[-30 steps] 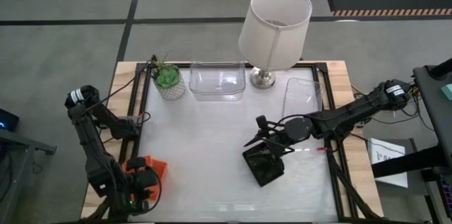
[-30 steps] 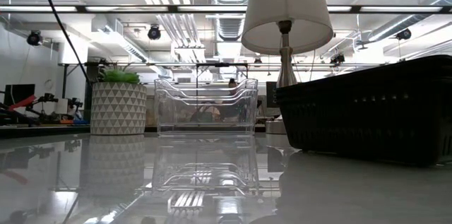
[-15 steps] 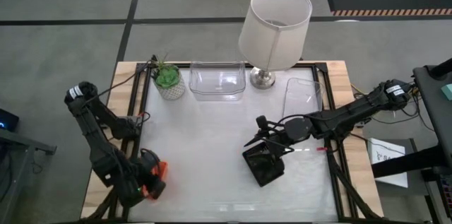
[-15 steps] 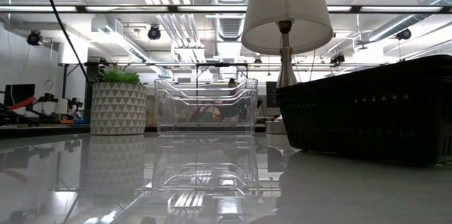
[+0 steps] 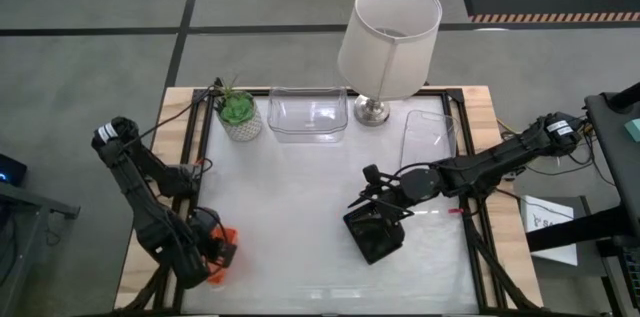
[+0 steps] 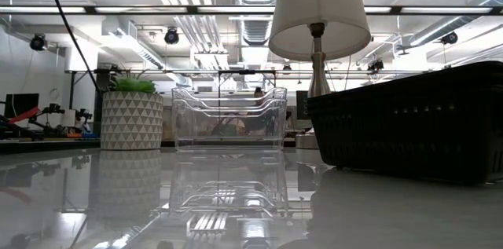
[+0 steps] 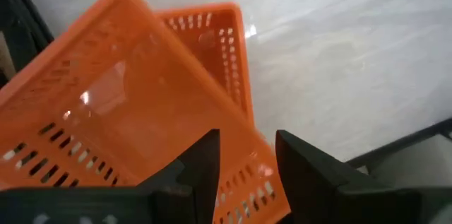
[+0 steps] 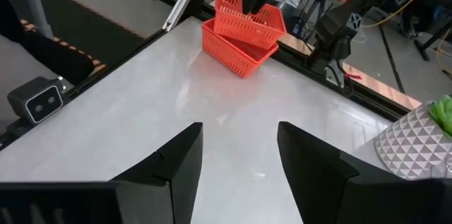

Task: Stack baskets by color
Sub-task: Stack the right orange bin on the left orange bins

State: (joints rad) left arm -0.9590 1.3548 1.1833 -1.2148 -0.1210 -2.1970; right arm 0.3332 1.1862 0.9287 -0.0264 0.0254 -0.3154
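Presently: orange mesh baskets [image 8: 244, 30], two seen, one tilted in the other, at the counter [image 5: 300, 207] corner diagonally opposite the white lamp [image 5: 388, 27]. Left gripper [image 7: 244, 160] grasps the upper basket's wall; risk, it slips or seats crooked if let go while tilted. Black mesh basket stack [image 5: 374, 235], nearer the lamp, under the right gripper [image 5: 380, 207], fingers spread, grasping nothing; risk, a descent nudges the stack askew. Clear baskets [image 5: 308, 115], nested beside the lamp base.

Baskets [image 5: 309, 115] between plant [image 5: 238, 112] and lamp [image 5: 388, 29]
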